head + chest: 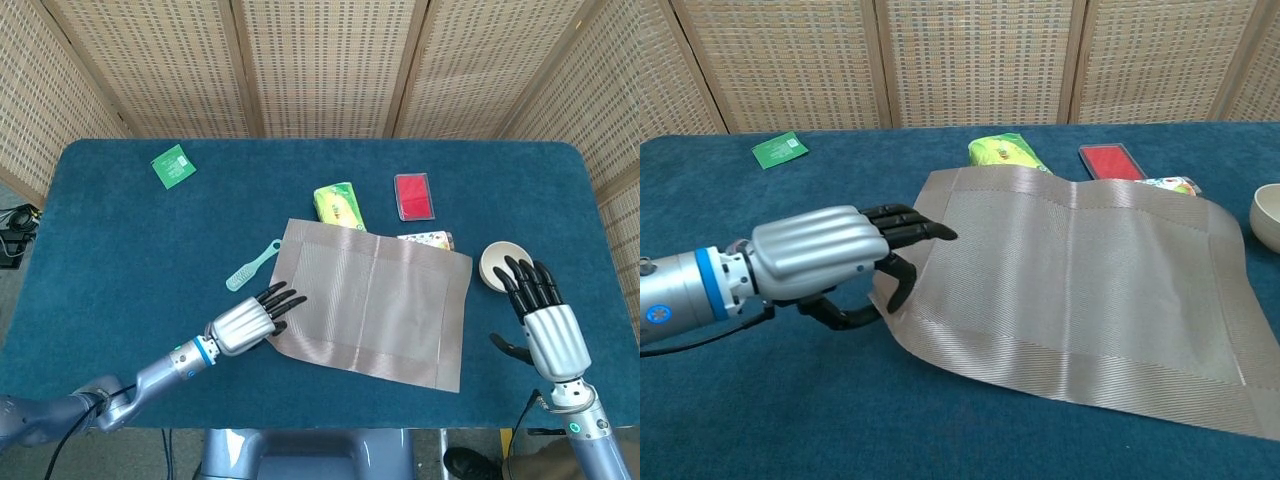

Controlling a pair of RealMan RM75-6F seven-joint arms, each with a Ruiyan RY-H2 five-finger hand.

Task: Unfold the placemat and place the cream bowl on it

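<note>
The placemat [372, 303] lies open and skewed on the blue table [120, 250], its left edge pinched between the thumb and extended fingers of the left hand [243, 322]. The cream bowl [497, 262] sits just beyond the fingertips of the right hand [540, 318], whose fingers are spread and hold nothing.
</note>
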